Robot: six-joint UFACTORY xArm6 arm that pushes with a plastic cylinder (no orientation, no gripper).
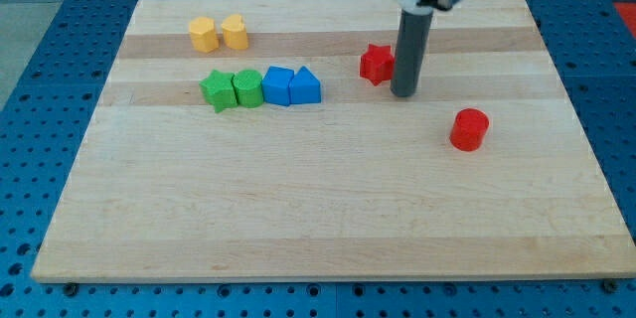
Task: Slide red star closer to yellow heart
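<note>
The board (328, 189) is pale wood in glued strips, its grain showing, smooth with a low satin sheen; it lies on a blue perforated metal table (60, 50). The red star (376, 64), red cylinder (469, 129), yellow heart (235, 32) and green star (218, 90) look like matt moulded plastic. The rod (407, 55) is dark, smooth and faintly glossy.

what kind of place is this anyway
Probably a robotics lab bench: a wooden board sits on a blue perforated table, my tip rests just right of a red star, small coloured blocks scattered around.
</note>
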